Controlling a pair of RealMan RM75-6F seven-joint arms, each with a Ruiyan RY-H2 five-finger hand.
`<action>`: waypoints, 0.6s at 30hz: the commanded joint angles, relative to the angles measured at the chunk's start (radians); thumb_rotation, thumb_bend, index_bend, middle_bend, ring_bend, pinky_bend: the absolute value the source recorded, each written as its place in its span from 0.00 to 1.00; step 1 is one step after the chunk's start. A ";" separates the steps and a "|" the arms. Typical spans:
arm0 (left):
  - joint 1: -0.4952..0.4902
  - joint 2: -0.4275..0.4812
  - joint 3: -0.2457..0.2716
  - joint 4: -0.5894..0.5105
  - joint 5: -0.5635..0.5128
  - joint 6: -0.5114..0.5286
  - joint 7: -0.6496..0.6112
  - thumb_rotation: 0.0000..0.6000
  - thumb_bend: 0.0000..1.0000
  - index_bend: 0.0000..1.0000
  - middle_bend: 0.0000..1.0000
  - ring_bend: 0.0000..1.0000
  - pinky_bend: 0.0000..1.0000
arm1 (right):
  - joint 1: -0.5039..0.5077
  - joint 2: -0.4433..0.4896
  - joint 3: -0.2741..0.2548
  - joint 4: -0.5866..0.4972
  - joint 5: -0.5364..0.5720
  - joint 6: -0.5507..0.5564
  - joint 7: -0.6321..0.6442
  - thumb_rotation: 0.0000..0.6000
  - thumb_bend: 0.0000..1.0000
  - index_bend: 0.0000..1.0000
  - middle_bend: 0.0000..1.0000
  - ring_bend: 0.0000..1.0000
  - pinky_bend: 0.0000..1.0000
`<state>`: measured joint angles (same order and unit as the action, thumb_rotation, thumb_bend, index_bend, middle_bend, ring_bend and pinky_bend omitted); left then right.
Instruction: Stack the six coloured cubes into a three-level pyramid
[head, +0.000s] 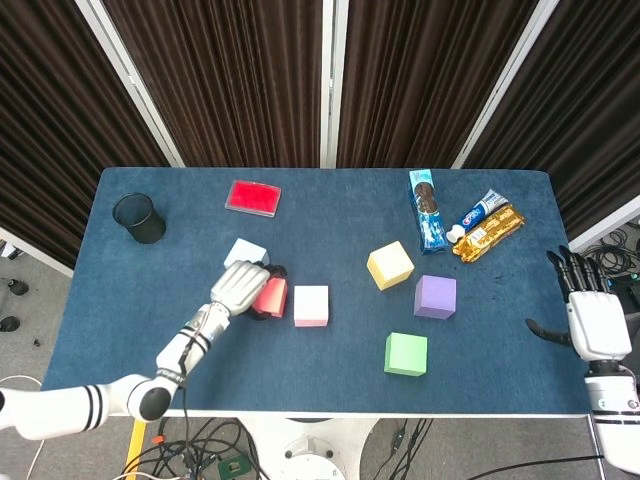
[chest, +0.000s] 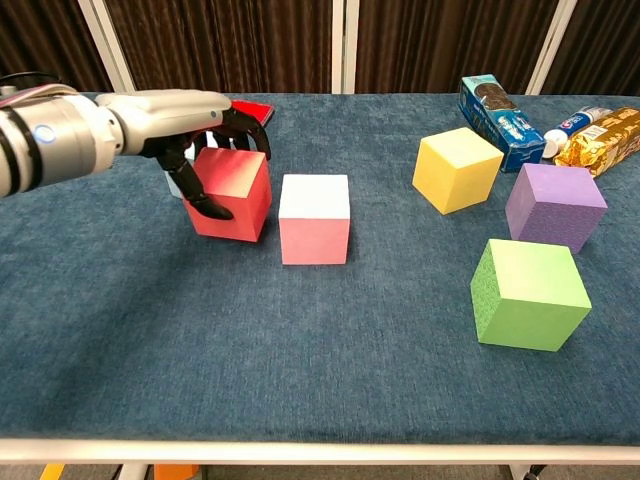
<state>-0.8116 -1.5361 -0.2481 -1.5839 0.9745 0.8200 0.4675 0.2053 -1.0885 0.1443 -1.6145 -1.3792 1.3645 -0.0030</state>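
My left hand (head: 240, 287) (chest: 180, 118) grips the red cube (head: 271, 297) (chest: 232, 193) from the left, thumb on its front side and fingers on its back side. The cube sits low over the table, just left of the pink cube (head: 311, 305) (chest: 314, 218), with a narrow gap between them. Behind my hand, the light blue cube (head: 243, 251) is partly hidden. To the right lie the yellow cube (head: 390, 266) (chest: 457, 170), purple cube (head: 435, 297) (chest: 555, 206) and green cube (head: 406, 354) (chest: 528, 293). My right hand (head: 592, 322) hangs open off the table's right edge, holding nothing.
A black mesh cup (head: 138, 217) stands at the far left. A flat red box (head: 253, 197) (chest: 250, 108) lies at the back. A blue cookie pack (head: 430, 208) (chest: 497, 108), a tube and a golden snack pack (head: 490, 230) sit at the back right.
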 joint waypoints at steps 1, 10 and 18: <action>-0.017 -0.019 0.000 0.019 -0.033 -0.005 -0.012 1.00 0.30 0.26 0.63 0.34 0.45 | -0.002 0.001 0.000 0.004 0.002 0.000 0.005 1.00 0.06 0.00 0.00 0.00 0.00; -0.050 -0.009 0.022 -0.029 -0.189 0.015 0.012 1.00 0.29 0.24 0.63 0.34 0.44 | 0.000 -0.002 -0.003 0.010 -0.005 -0.001 0.008 1.00 0.06 0.00 0.00 0.00 0.00; -0.064 0.006 0.037 -0.101 -0.278 0.093 0.046 1.00 0.29 0.24 0.63 0.34 0.44 | 0.003 -0.005 -0.002 0.017 -0.008 -0.004 0.017 1.00 0.06 0.00 0.00 0.00 0.00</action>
<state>-0.8708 -1.5281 -0.2148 -1.6751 0.7084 0.8961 0.5047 0.2079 -1.0936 0.1425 -1.5974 -1.3873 1.3605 0.0135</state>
